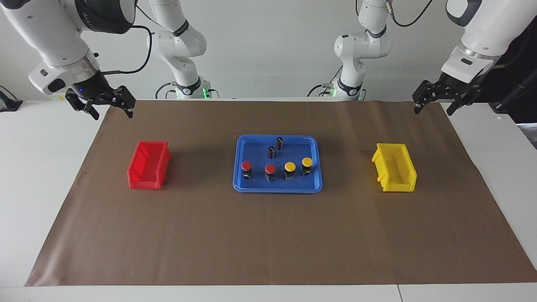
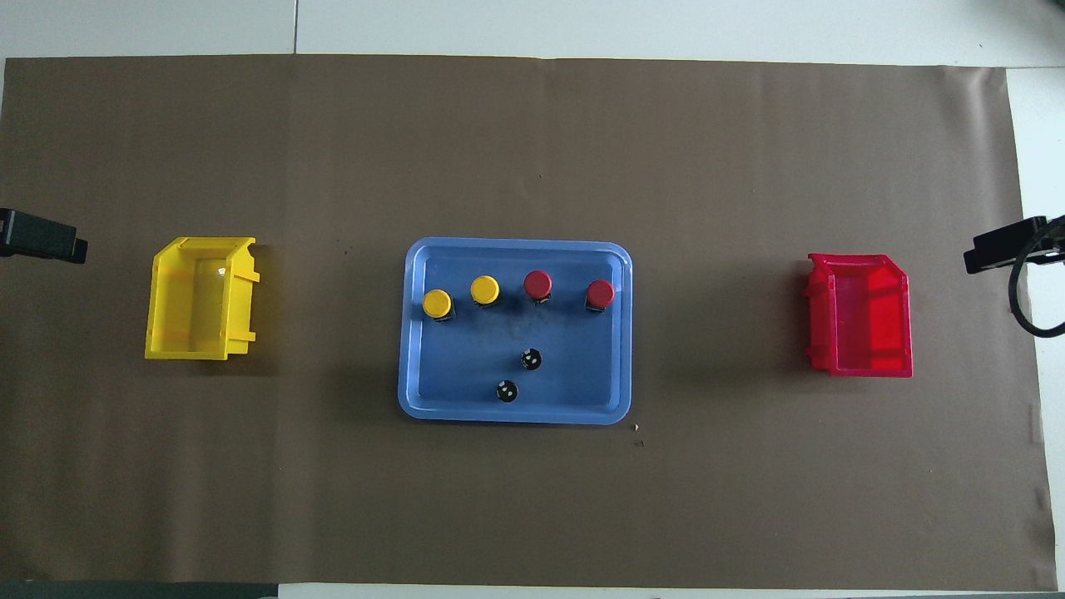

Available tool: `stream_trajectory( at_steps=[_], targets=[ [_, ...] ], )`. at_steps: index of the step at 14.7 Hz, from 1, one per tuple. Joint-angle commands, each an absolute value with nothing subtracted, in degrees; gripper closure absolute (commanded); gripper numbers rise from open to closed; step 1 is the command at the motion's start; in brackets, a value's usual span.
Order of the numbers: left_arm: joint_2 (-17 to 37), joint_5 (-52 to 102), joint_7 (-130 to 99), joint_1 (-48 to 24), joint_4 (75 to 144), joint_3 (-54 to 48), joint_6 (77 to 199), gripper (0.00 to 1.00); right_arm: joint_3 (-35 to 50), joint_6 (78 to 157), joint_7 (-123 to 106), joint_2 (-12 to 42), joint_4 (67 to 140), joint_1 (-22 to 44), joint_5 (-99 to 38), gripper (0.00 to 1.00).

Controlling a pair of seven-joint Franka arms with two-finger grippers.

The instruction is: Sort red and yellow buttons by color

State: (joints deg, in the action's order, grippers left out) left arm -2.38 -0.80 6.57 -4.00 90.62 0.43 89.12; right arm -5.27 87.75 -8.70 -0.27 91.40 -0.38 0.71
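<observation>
Sorting not started. Two red buttons (image 1: 258,169) and two yellow buttons (image 1: 298,166) stand in row in blue tray (image 1: 251,186). Red bin (image 1: 147,165), yellow bin (image 1: 395,167) hold nothing. Left gripper (image 1: 435,108), right gripper (image 1: 110,113) both released, waiting over tabletop's short ends; all four buttons left to move.

Evenly and brightly lit from above, both views sharp throughout. Soft, short shadows beside the red bin (image 1: 149,165), the yellow bin (image 1: 395,167) and the blue tray (image 1: 240,167) on the brown paper (image 1: 268,235). Slight glare on the yellow bin's floor seen from overhead. White table (image 1: 37,167) near washed out at its edges. No visible blur or warping.
</observation>
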Motion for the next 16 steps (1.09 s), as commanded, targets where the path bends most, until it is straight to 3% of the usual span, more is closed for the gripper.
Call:
stream_trajectory(
  at_steps=[1, 12, 16],
  targets=[
    [-4.04, -0.09, 6.77, -3.6, 92.29, 0.44, 88.68, 0.0, -4.83, 88.51, -8.17, -0.53, 91.76, -0.62, 0.62, 0.0],
    [-4.04, -0.09, 6.77, -3.6, 92.29, 0.44, 88.68, 0.0, -3.26, 88.95, -8.0, -0.09, 91.41, -0.35, 0.97, 0.0],
    [-4.04, -0.09, 6.77, -3.6, 92.29, 0.44, 88.68, 0.0, -0.44, 83.85, 5.15, 9.2, 77.38, 6.22, 1.05, 0.0]
  ],
)
